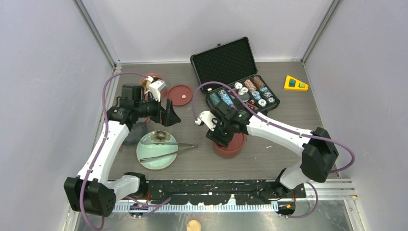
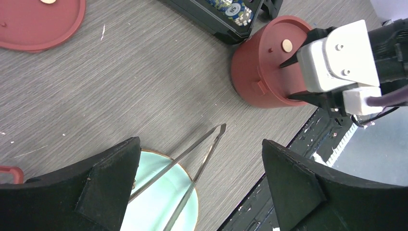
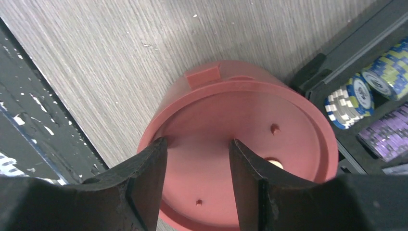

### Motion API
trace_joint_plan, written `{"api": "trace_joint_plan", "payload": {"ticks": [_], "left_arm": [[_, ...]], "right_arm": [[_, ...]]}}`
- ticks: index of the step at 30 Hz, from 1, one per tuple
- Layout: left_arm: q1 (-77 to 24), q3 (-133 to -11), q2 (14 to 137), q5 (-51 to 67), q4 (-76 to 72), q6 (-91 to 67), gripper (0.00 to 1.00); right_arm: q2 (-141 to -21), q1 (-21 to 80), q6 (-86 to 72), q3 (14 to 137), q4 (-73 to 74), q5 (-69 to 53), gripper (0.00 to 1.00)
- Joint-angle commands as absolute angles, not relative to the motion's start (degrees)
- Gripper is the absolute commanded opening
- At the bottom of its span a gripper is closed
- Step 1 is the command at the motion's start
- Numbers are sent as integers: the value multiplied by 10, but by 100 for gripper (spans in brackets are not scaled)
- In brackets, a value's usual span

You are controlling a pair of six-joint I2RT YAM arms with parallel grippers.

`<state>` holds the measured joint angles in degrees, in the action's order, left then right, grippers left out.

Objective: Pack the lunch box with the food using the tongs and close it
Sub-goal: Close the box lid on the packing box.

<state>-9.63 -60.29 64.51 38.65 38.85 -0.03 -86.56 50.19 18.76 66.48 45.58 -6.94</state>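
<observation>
The slim silver tongs [image 1: 168, 150] [image 2: 204, 161] lie across the pale green plate [image 1: 151, 161] [image 2: 159, 202], joined end on the table to the right. A brownish food piece [image 1: 159, 137] sits at the plate's far edge. My left gripper [image 1: 168, 114] [image 2: 200, 142] hovers wide open above the tongs, holding nothing. A maroon lunch box tier [image 1: 231, 148] [image 2: 260, 72] [image 3: 240, 125] stands right of the plate with a flat red inner lid on it. My right gripper [image 1: 222, 134] [image 3: 197, 140] is open, its fingertips down at that lid with nothing between them.
A second flat red lid [image 1: 179, 95] [image 2: 38, 21] and another red tier [image 1: 151, 78] lie at the back left. A dark lid [image 1: 134, 134] lies under my left arm. The open black chip case [image 1: 226, 60] stands behind the right gripper, and a yellow wedge [image 1: 295, 83] far right.
</observation>
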Motion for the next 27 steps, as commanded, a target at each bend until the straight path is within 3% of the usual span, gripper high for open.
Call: {"api": "trace_joint_plan", "payload": {"ticks": [1, 9, 17, 27], "left_arm": [[-92, -613, 624, 394, 393, -14, 100], [-92, -614, 626, 396, 392, -16, 100], [-92, -631, 629, 383, 408, -3, 100], [-92, -676, 665, 265, 434, 70, 100]], "right_arm": [[-884, 504, 201, 616, 425, -56, 55], [-882, 503, 203, 569, 409, -65, 54], [-793, 445, 196, 674, 474, -109, 55], [-764, 396, 217, 632, 493, -110, 55]]}}
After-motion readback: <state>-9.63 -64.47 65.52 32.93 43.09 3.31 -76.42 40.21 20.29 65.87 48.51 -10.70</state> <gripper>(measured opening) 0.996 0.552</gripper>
